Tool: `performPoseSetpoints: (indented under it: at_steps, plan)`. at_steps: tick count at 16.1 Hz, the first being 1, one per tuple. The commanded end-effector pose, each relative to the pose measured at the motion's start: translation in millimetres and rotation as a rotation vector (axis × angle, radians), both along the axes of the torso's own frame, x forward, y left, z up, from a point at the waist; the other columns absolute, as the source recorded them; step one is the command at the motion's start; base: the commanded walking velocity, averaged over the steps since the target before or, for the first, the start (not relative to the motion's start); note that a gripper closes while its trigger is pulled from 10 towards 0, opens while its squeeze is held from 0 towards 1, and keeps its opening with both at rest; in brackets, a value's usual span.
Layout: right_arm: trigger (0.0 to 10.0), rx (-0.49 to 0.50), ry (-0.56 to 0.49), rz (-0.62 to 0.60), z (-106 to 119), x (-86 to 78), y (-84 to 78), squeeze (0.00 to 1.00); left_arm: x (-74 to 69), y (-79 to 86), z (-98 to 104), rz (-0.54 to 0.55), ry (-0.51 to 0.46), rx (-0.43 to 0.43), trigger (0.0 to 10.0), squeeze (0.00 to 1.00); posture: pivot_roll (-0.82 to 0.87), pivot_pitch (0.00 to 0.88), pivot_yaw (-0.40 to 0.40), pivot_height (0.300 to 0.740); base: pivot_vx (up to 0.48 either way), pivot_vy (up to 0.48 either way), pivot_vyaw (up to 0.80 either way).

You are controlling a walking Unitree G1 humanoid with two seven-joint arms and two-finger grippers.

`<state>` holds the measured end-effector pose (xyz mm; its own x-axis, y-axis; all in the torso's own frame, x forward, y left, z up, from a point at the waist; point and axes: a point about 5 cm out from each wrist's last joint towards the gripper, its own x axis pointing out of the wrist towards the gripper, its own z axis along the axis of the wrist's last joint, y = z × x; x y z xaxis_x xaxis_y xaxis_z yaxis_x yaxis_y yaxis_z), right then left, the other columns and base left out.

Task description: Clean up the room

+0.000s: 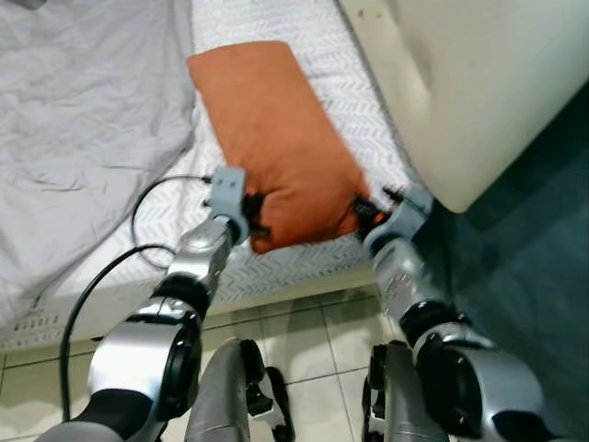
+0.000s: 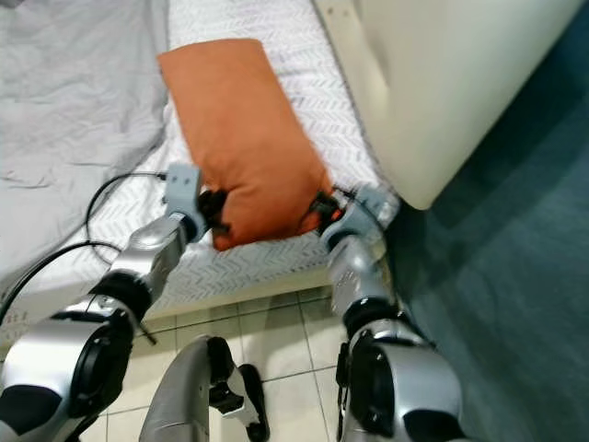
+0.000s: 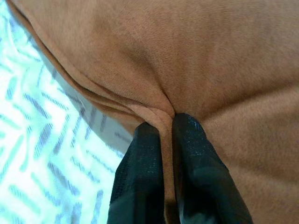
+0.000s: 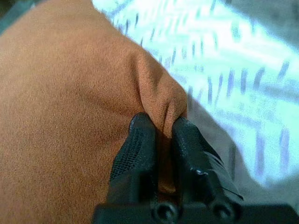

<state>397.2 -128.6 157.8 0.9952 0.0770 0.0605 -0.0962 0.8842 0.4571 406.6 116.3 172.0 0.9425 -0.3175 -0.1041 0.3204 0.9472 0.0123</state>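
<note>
An orange pillow [image 1: 267, 129] lies lengthwise on the white patterned mattress [image 1: 313, 55], its near end at the bed's front edge. My left gripper [image 1: 255, 214] is shut on the pillow's near left corner; the left wrist view shows the seam pinched between the black fingers [image 3: 140, 163]. My right gripper [image 1: 362, 210] is shut on the near right corner, where the orange cloth [image 4: 56, 116] bunches between the fingers [image 4: 138, 149].
A crumpled grey sheet [image 1: 83, 120] covers the left of the bed. A cream headboard [image 1: 479, 83] rises on the right, with a dark teal wall [image 1: 534, 276] beside it. Black cables [image 1: 147, 198] loop over the bed's front edge. Pale tiled floor [image 1: 304, 341] lies below.
</note>
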Motion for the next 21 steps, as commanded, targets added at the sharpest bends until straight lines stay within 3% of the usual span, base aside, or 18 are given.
performPoseSetpoints:
  at_steps: [1,5,9,13,14,16,18,21]
  plan:
    - [0.0,-0.028,-0.069,-0.048,15.5,3.0,-7.0,0.0,1.8,-4.6,5.8,-0.01,-0.016,0.013,0.0,0.0,-0.07,0.285,0.066,0.615,0.0,0.0,0.0]
    - [0.0,-0.195,-0.147,-0.221,27.2,0.2,-31.6,0.0,5.6,-26.9,28.8,-0.086,-0.096,0.062,0.0,0.0,-0.11,0.278,0.086,0.615,0.0,0.0,0.0]
    - [0.0,-0.315,-0.188,-0.379,23.3,-10.7,-50.6,0.0,2.7,-51.1,35.2,-0.179,-0.144,0.14,0.0,0.0,-0.14,0.288,0.101,0.615,0.0,0.0,0.0]
    - [0.0,-0.394,-0.139,-0.464,5.3,-20.4,-64.7,0.0,0.3,-72.4,44.8,-0.22,-0.254,0.367,0.0,0.0,-0.17,0.3,0.109,0.615,0.0,0.0,0.0]
    - [0.0,-0.414,-0.114,-0.496,-1.3,-23.4,-67.4,0.0,-0.8,-77.3,45.7,-0.22,-0.318,0.501,0.0,0.0,-0.17,0.308,0.114,0.615,0.0,0.0,0.0]
    - [0.0,-0.445,-0.106,-0.522,-8.3,-27.8,-63.7,0.0,-4.7,-86.2,42.8,-0.233,-0.437,0.716,0.0,0.0,-0.19,0.324,0.119,0.615,0.0,0.0,0.0]
    - [0.0,-0.482,-0.114,-0.529,-11.2,-30.4,-59.0,0.0,-5.0,-90.0,46.8,-0.216,-0.492,0.776,0.0,0.0,-0.19,0.331,0.119,0.615,0.0,0.0,0.0]
    - [0.0,-0.504,-0.092,-0.494,-21.5,-32.9,-44.1,0.0,-2.7,-88.6,53.8,-0.166,-0.509,0.773,0.0,0.0,-0.18,0.326,0.118,0.615,0.0,0.0,0.0]
